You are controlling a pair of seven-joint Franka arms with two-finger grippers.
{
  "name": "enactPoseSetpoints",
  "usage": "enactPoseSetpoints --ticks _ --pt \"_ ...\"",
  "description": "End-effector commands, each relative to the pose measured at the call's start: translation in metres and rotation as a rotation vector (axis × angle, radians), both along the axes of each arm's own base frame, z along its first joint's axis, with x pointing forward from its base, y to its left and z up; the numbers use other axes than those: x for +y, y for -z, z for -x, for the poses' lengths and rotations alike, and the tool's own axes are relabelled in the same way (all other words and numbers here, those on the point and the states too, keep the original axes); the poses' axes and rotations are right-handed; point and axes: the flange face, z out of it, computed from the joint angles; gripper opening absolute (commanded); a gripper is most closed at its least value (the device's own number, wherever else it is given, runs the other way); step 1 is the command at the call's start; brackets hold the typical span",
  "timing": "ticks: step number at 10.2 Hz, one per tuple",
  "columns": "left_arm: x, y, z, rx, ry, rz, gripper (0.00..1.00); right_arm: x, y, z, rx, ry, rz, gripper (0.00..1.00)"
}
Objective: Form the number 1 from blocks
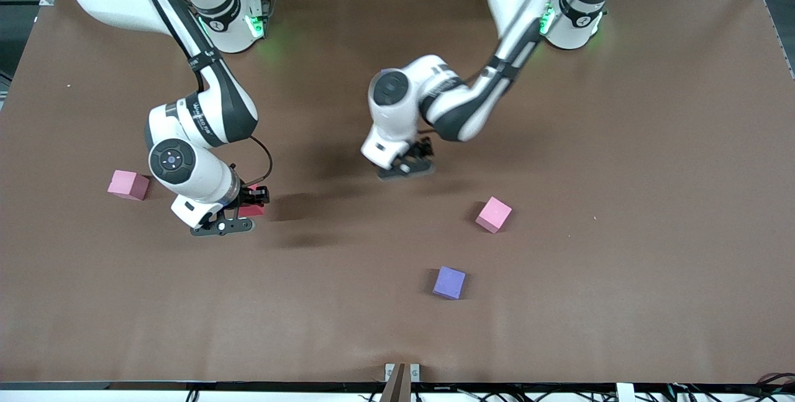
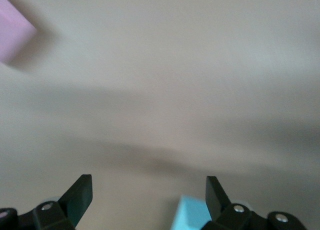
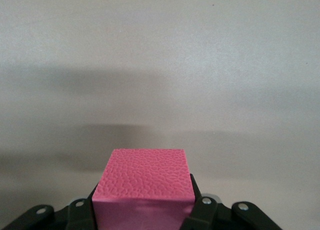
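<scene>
Brown desk [image 1: 621, 141], five cubes in sight

Right hand [image 1: 233, 212] toward the right arm's end of the desk, clamped on a red block [image 3: 143, 182], fingers [image 3: 202, 212] pressed to both sides; block seen as a red patch at the hand [image 1: 253, 208] in the front view

Left hand [image 2: 148, 197] near the desk's middle, well above the surface, fingers [image 2: 80, 192] spread wide, gripping nothing; light blue block [image 2: 192, 215] between them, beside one finger

Purple block [image 1: 449, 282] alone on the desk toward the edge nearest the front camera

Pink cube [image 1: 494, 214] between purple block and left hand; second pink cube [image 1: 128, 184] just beside the right arm, toward that arm's end of the desk
</scene>
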Motion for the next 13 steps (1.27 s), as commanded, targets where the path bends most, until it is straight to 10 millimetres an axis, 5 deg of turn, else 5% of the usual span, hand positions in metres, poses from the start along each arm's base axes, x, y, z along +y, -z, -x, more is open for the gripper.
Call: enactPoseSetpoints --ticks 1,4,7,10,13 --pt "0.062 -0.027 -0.048 -0.009 -0.04 -0.002 1.0 -0.002 -0.009 -0.003 -0.003 0.024 -0.014 0.0" --pt "0.135 -0.03 -0.099 -0.008 -0.04 -0.004 1.0 -0.008 -0.008 -0.004 0.003 0.03 -0.01 0.0" --pt "0.177 -0.026 -0.121 -0.005 -0.046 -0.018 1.0 -0.01 -0.012 -0.007 -0.008 0.034 -0.013 0.0" --pt "0.205 -0.036 -0.133 -0.018 -0.048 -0.029 1.0 -0.008 -0.012 -0.006 -0.009 0.034 -0.016 0.0" --pt "0.213 -0.043 -0.125 0.038 -0.049 -0.071 1.0 -0.003 -0.015 -0.005 -0.008 0.031 -0.017 0.0"
